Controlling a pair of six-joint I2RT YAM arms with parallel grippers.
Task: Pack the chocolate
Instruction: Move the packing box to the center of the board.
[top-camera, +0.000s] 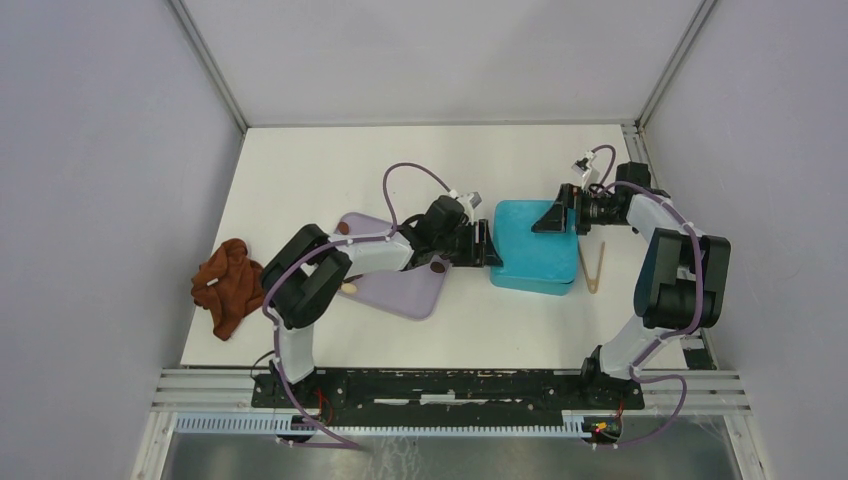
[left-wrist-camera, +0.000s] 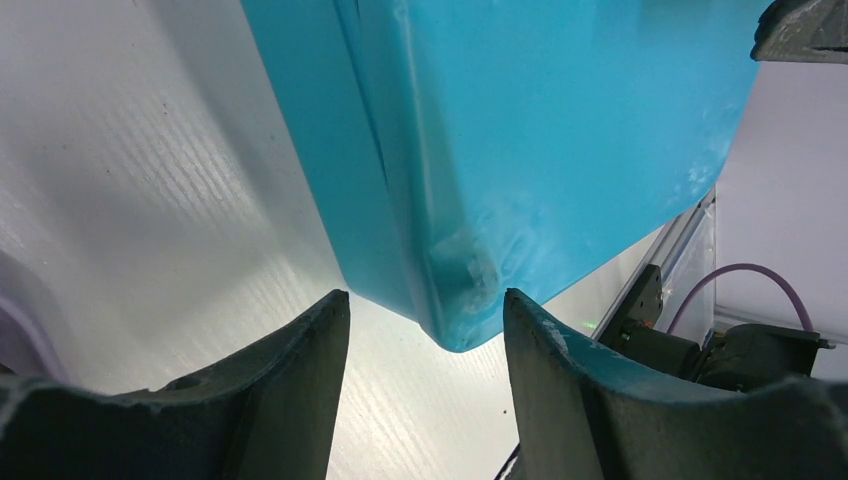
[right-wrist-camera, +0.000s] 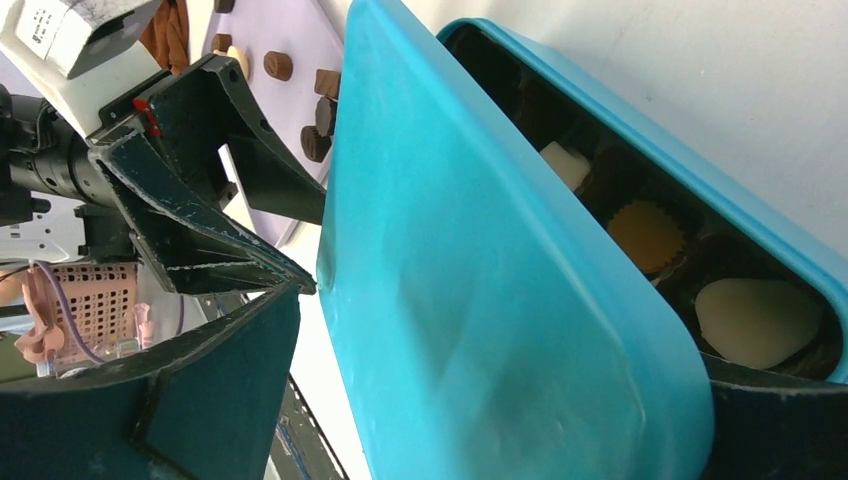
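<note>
Right claw (top-camera: 551, 220) is spreading wide around the teal lid (right-wrist-camera: 480, 300), probably propping it tilted so the chocolate (right-wrist-camera: 755, 320) underneath is showing; can't tell if it's pinching. Left claw (left-wrist-camera: 427, 305) is hovering part-open astride the box (top-camera: 535, 262) corner, not touching. More pieces are sitting on the lilac tray (top-camera: 400, 292) behind it, with bare worktop (top-camera: 300, 180) beside.

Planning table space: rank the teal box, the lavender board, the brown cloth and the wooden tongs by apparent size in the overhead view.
1. lavender board and teal box: they look close, and the board is partly covered, so they are not ranked against each other.
2. brown cloth.
3. wooden tongs, by far the slimmest.
</note>
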